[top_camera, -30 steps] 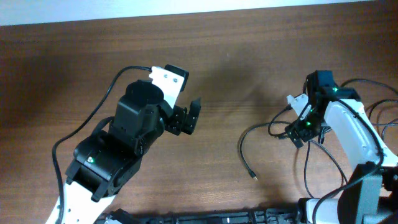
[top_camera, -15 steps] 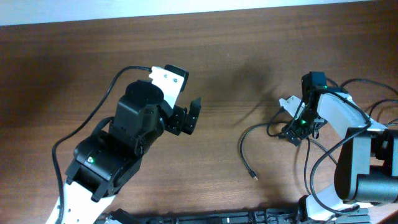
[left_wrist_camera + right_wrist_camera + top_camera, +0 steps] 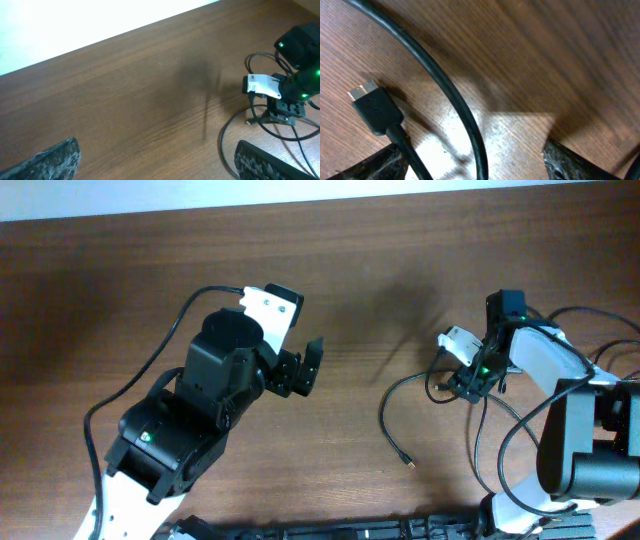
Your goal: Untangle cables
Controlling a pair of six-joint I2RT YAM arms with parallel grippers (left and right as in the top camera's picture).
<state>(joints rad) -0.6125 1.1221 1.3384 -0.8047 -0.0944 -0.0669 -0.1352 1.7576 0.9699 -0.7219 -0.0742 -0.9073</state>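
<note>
Cables (image 3: pixel 452 97) lie bunched at the table's (image 3: pixel 400 260) right, where my right pincer (image 3: pixel 475 162) has slid left this past second, nudging their loop, and now straddles one strand, jaws spread, ready to pinch; my left pincer (image 3: pixel 305 370) hangs spread.

Brown wood-grain counter (image 3: pixel 400 260): smooth, low sheen, fine grain plain under a pale glare patch. Thin black cables (image 3: pixel 451 95): smooth rubbery sheath, slight gloss; black moulded plastic plug (image 3: pixel 375 110) tipped in silvery metal. Rough, grainy dark pads (image 3: pixel 52 160) on left end effector (image 3: pixel 160 162).
</note>
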